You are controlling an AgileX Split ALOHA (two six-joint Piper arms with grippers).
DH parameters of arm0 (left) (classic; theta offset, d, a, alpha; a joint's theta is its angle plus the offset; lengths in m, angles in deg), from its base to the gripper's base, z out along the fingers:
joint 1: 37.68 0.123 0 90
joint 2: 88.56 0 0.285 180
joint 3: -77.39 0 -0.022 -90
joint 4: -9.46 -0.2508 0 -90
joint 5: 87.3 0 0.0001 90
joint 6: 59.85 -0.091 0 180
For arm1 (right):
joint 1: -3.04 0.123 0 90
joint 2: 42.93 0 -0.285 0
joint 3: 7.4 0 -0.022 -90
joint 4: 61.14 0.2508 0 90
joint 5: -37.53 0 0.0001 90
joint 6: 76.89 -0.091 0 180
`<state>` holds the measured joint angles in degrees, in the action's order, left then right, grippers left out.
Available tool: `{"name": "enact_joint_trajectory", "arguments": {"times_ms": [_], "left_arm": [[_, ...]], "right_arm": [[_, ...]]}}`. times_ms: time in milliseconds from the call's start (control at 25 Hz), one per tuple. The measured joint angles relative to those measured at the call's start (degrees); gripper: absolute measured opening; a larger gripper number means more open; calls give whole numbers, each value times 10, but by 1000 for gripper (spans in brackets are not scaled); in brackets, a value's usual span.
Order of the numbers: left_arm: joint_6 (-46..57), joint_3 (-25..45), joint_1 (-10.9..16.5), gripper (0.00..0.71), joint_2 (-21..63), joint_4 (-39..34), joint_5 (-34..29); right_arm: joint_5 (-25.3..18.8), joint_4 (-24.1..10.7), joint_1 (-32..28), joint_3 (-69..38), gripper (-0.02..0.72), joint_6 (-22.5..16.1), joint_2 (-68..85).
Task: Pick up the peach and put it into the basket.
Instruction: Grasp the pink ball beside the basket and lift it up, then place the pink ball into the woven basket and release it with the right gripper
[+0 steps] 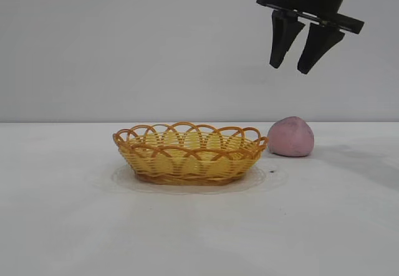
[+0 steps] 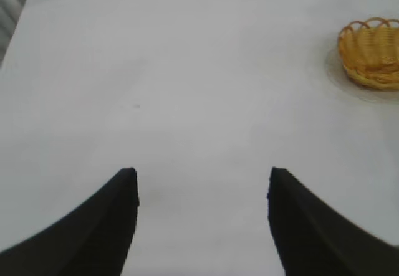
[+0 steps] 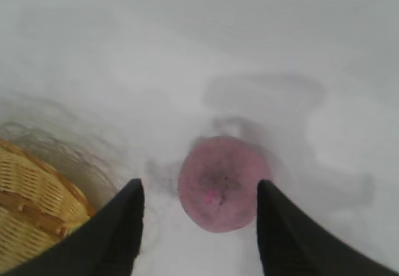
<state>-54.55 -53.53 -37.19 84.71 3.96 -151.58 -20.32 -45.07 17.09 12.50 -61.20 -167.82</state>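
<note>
Peach: set on the counter, just beside the basket's right end, apart from its rim.
Basket: seen upright on the counter, nothing visible inside.
Right gripper: held in the air above the peach, well clear of it, fingers spread, nothing between them.
Left gripper: held over bare counter, well apart from the basket, fingers spread.

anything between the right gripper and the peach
Nothing: the open right gripper hangs above the peach with only air between, seen in the exterior view and the right wrist view.
</note>
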Motion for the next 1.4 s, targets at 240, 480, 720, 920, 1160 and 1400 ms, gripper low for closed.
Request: {"name": "enact_joint_trajectory", "arguments": {"times_ms": [240,480,720,920,1160,1400], "left_arm": [[0,0,0,436,0,0,0],[0,0,0,436,0,0,0],[0,0,0,436,0,0,0],[0,0,0,436,0,0,0],[0,0,0,436,0,0,0],[0,0,0,436,0,0,0]], "right_arm": [[-7,-1,0,0,391,-4,-18],[-3,-6,0,0,325,-20,-92],[12,3,7,4,0,-9,-104],[5,7,53,4,0,2,5],[-24,19,140,5,0,2,54],[-18,24,184,5,0,2,-24]]}}
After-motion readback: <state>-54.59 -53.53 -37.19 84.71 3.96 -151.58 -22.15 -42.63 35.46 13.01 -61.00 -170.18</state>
